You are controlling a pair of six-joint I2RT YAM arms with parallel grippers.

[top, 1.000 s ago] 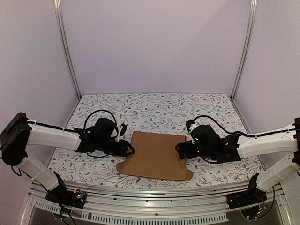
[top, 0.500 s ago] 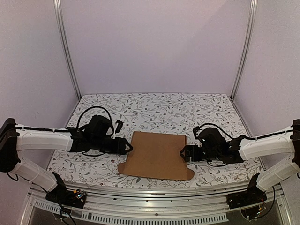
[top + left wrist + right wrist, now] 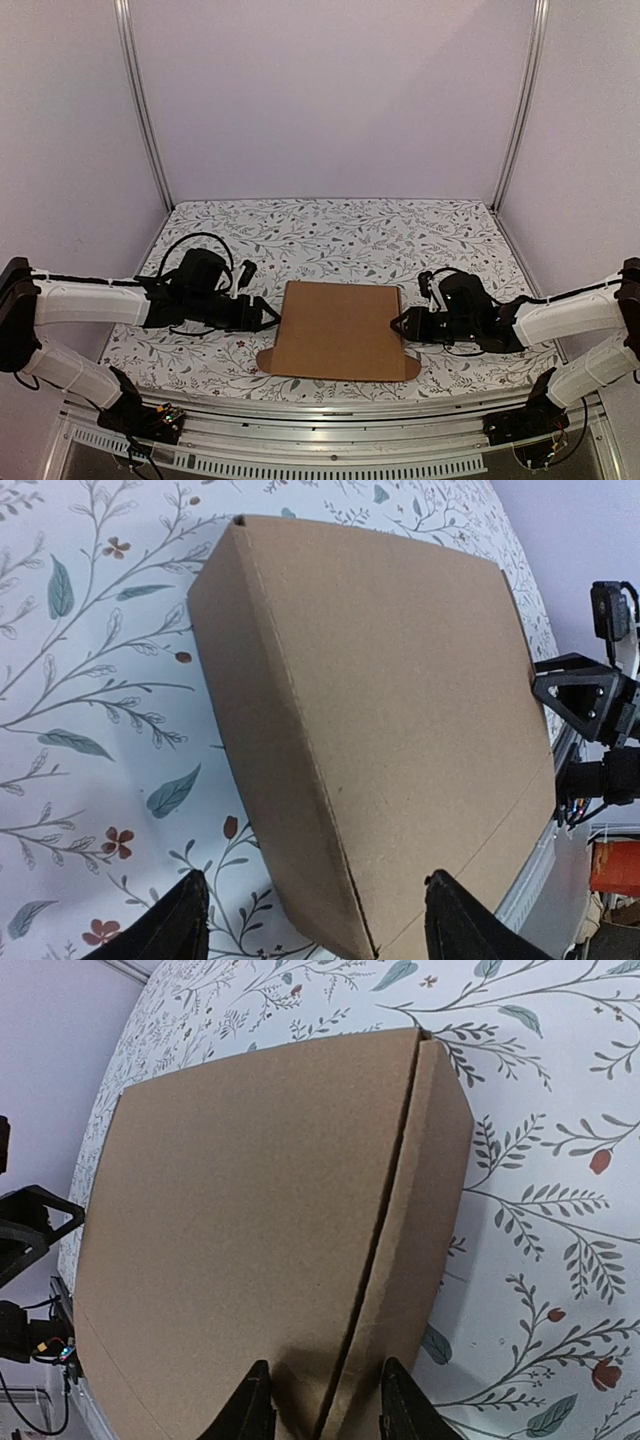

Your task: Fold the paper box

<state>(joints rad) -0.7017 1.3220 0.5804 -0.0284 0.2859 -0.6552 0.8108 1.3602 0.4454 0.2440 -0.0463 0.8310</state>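
Observation:
The paper box lies closed and flat at the near middle of the table, plain brown cardboard with small tabs at its near corners. My left gripper is low at the box's left edge. In the left wrist view it is open, its fingers wide apart on either side of the box's near corner. My right gripper is at the right edge. In the right wrist view its jaws stand narrow over the seam between lid and side wall. I cannot tell if they pinch the cardboard.
The floral tablecloth covers the table, with white walls and metal posts around it. The metal rail runs along the near edge, just in front of the box. The right gripper's fingers show at the far side in the left wrist view.
The right arm has dropped lower, and both arms are still at the box's side edges. The left jaws have opened wider and the right jaws have narrowed a lot. The box still lies flat.

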